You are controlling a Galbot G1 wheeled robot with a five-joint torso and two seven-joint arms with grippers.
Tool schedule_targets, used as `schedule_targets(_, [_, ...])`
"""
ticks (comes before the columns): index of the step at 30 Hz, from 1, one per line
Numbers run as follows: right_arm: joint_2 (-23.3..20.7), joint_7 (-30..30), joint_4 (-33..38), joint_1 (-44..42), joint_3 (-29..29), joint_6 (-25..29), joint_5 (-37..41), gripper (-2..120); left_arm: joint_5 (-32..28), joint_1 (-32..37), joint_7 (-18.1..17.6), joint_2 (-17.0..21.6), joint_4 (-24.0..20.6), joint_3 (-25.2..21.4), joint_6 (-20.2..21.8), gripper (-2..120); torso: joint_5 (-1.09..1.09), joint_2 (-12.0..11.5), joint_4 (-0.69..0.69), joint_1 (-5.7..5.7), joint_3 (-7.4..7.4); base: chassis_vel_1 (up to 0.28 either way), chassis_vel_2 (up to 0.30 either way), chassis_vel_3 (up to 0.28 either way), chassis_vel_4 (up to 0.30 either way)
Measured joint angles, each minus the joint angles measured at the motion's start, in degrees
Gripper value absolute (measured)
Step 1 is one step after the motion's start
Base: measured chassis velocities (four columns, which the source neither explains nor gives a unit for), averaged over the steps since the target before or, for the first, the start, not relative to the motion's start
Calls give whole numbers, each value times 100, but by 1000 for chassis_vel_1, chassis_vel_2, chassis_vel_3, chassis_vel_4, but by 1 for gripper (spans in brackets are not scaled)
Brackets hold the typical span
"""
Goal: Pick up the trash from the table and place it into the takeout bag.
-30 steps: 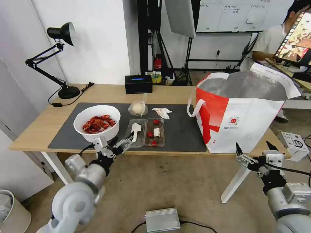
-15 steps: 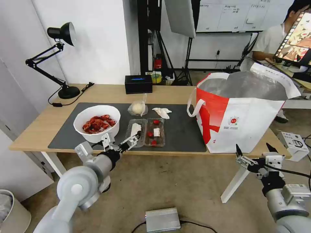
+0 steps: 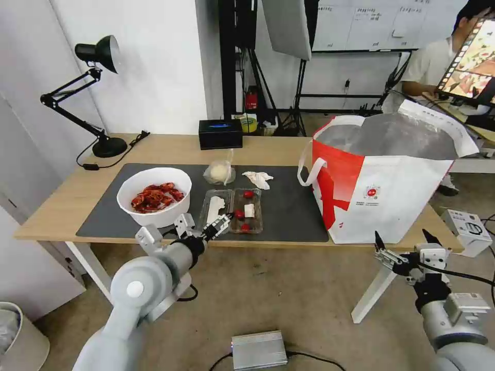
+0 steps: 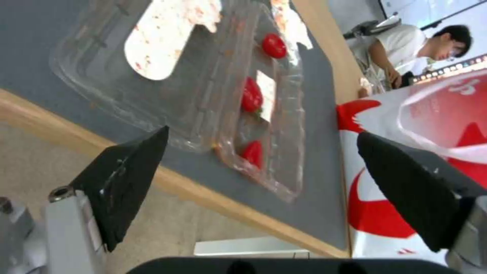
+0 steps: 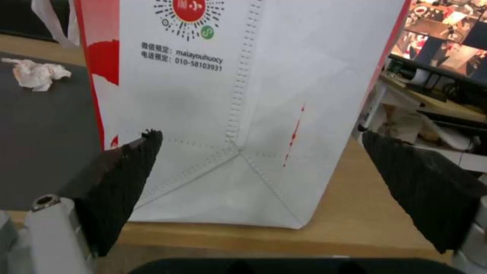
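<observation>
open clamshell tray beside upright takeout bag.

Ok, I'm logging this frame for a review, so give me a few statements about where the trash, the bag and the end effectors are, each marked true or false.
1. The left end effector is open at the table's near edge, by the clamshell tray. True.
2. The crumpled tissue is already inside the takeout bag. False: it lies on the dark mat, left of the bag.
3. The right end effector holds the small clear bag. False: it is open and empty, below the table edge in front of the takeout bag.
4. The white bowl holds red shells. True.
5. The takeout bag lies on its side. False: it stands upright, mouth open.
</observation>
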Motion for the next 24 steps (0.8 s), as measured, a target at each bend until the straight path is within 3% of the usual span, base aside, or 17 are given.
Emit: schedule_targets(24, [35, 96, -105, 25, 5, 21, -17, 100, 210, 12, -99, -357, 322, 40, -147, 100, 0, 0, 0, 0, 0, 0, 0, 0, 0])
